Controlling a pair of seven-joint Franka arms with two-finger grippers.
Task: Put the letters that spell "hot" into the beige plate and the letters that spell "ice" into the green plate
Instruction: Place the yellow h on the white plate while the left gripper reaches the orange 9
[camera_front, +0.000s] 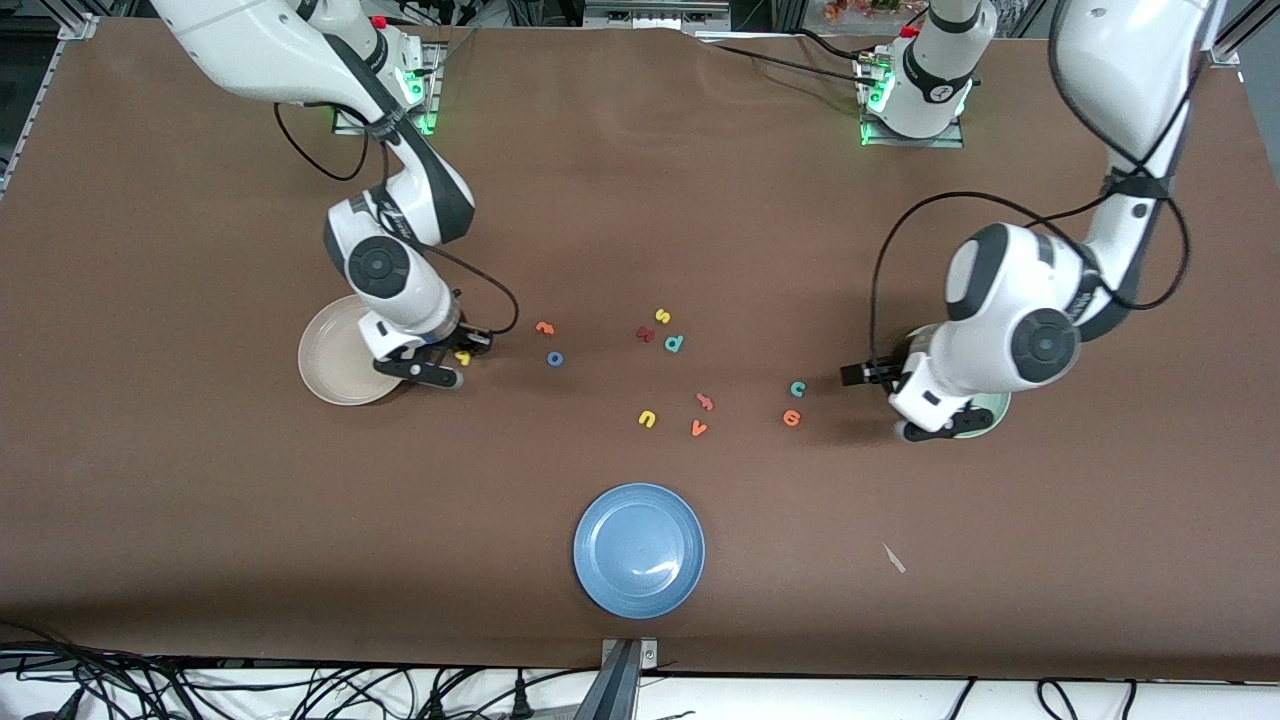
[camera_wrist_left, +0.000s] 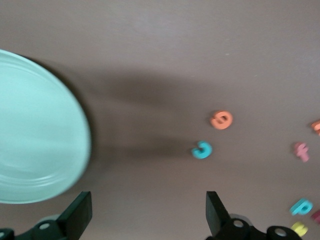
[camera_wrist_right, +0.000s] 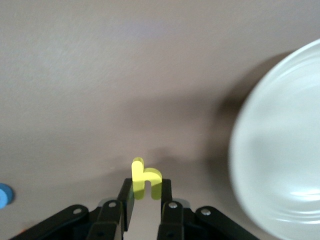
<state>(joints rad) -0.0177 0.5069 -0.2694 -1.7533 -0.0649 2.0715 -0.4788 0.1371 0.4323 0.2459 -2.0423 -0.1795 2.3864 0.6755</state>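
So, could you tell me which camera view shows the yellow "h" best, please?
The right wrist view: the yellow "h" stands out clearly, pinched between the shut fingers of the right gripper beside the beige plate. The front view gives only a yellow speck under that gripper. The left wrist view does not show it.

Brown table (camera_front: 200, 520), beige plate (camera_front: 330, 370), green plate (camera_front: 985, 415), blue plate (camera_front: 639, 549), scattered foam letters (camera_front: 672, 385)

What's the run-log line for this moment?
right gripper: shut on yellow h, beside beige plate | left gripper: open, empty, beside green plate
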